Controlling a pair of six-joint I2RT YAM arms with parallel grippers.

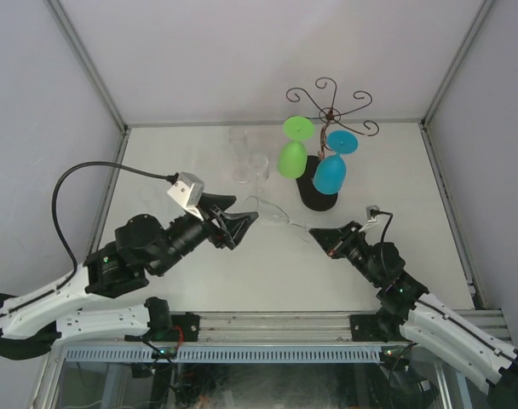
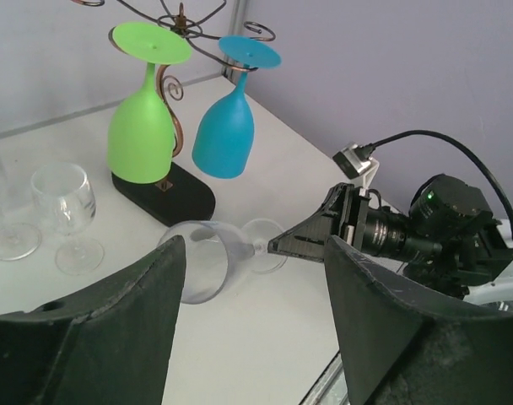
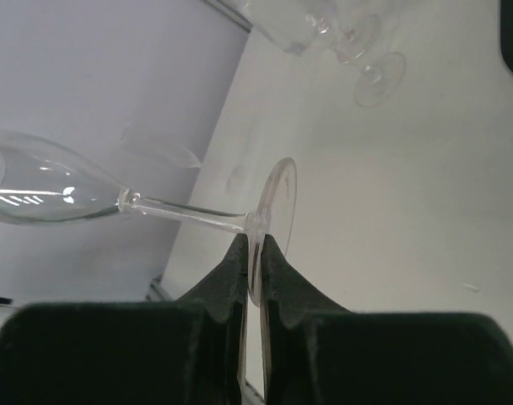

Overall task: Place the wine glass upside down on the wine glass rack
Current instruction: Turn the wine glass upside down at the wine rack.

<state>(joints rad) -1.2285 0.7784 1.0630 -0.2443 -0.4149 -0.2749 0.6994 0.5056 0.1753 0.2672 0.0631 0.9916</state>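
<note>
Left gripper [image 1: 244, 213] spread wide, holding nothing, at 9 o'clock of wine glass [image 2: 202, 266]. The glass is sideways mid-table [image 1: 199, 281], foot pinched by right gripper [image 3: 255, 245]. Wine glass rack [image 1: 329, 112] at 1 o'clock holds green glass [image 1: 293, 153] and blue glass [image 1: 331, 170].

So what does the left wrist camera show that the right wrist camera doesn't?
Only the left wrist view shows the green glass and blue glass hanging upside down on the wine glass rack, the open left gripper, and the right gripper seen from outside. Only the right wrist view shows up close how that gripper's fingers are shut on the foot edge of the clear wine glass. Both show that glass held on its side, and spare clear glasses standing on the table.
</note>
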